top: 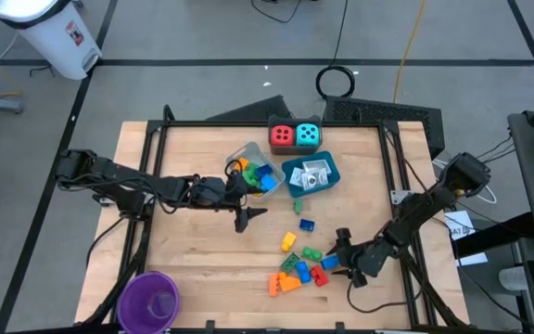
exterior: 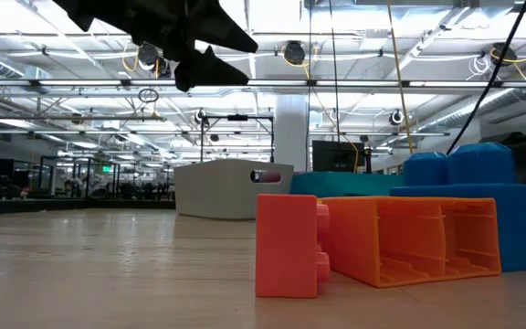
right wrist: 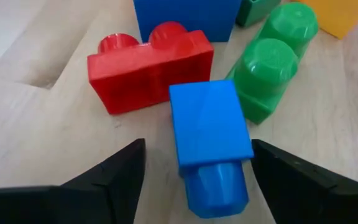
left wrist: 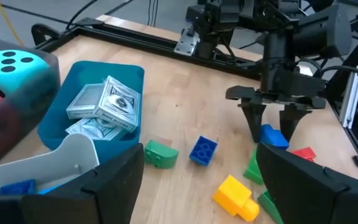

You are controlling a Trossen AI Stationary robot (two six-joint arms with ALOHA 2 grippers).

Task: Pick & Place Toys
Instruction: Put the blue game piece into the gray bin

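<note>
Underneath everything, the pale wooden surface sits on a grey floor, with a ceiling of bright strip lights behind. Closest, the right gripper is lowered at the brick cluster, jaws spread wide and empty around a small blue brick beside a red brick. Farther off, the left gripper hangs open and empty by the clear tray, short of the blue tray holding the white packets.

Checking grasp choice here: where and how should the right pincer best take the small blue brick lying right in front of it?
Probably across the blue brick's two flat long sides, coming in low at a slant. It lies on the table with its round stud toward the right pincer, whose open fingers already straddle it. The red brick and green brick crowd its far end, so closing nearer the stud end looks safer.
</note>
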